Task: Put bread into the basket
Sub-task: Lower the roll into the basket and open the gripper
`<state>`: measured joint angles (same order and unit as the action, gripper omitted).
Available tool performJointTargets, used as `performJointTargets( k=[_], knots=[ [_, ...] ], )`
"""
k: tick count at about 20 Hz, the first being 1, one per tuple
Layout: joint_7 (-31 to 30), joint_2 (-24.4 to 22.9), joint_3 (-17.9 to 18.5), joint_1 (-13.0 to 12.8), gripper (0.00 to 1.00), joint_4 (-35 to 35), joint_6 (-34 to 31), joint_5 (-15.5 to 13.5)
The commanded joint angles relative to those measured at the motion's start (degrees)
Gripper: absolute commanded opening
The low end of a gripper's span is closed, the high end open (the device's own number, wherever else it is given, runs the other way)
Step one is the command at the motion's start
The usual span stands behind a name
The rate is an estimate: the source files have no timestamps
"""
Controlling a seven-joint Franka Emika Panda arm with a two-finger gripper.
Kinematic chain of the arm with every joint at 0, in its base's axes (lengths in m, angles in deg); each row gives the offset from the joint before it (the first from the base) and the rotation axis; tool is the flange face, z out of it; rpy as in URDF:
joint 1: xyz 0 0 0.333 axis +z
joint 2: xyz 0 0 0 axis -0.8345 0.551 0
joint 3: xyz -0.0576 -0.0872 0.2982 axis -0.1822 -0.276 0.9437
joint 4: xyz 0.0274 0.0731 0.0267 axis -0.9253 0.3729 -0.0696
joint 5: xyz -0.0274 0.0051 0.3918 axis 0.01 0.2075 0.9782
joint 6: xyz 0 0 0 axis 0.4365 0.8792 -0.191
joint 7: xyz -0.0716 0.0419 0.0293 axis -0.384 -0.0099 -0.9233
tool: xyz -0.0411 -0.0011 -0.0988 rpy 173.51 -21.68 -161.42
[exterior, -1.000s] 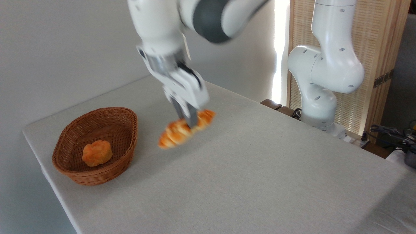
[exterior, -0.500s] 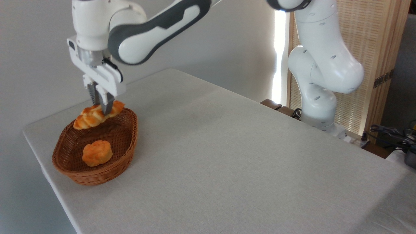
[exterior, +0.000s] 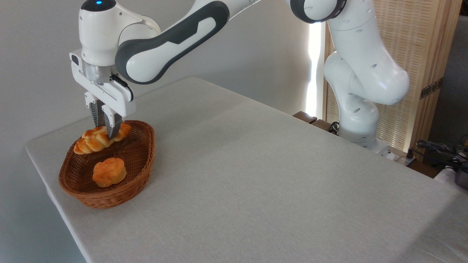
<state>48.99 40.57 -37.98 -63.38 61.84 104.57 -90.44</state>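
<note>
End effector (exterior: 107, 132) points down at a tilt over basket (exterior: 140, 171), letting go of bread (exterior: 95, 139); small bun (exterior: 109, 172) lies inside, below it.

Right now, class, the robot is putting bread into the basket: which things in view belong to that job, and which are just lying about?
Part of the job:
- braided loaf, being released by the tool
- wicker basket

Just lying about:
- round knotted bun, inside the basket
- cables at the right edge
- slatted wooden screen behind the arm

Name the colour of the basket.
Brown woven wicker basket; the fixed camera is the only view.
</note>
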Motion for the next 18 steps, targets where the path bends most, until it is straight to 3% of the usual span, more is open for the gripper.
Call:
performJointTargets(
  k=[1, 14, 18],
  knots=[
    [-1.0, 0.0, -0.4, 0.3, 1.00, -0.4, -2.3, 2.2],
    [-1.0, -0.1, -0.4, 0.5, 1.00, -0.5, -2.4, 2.2],
    [-0.3, -2.8, -0.2, 1.9, 1.00, -0.9, -5.7, 3.0]
  ],
)
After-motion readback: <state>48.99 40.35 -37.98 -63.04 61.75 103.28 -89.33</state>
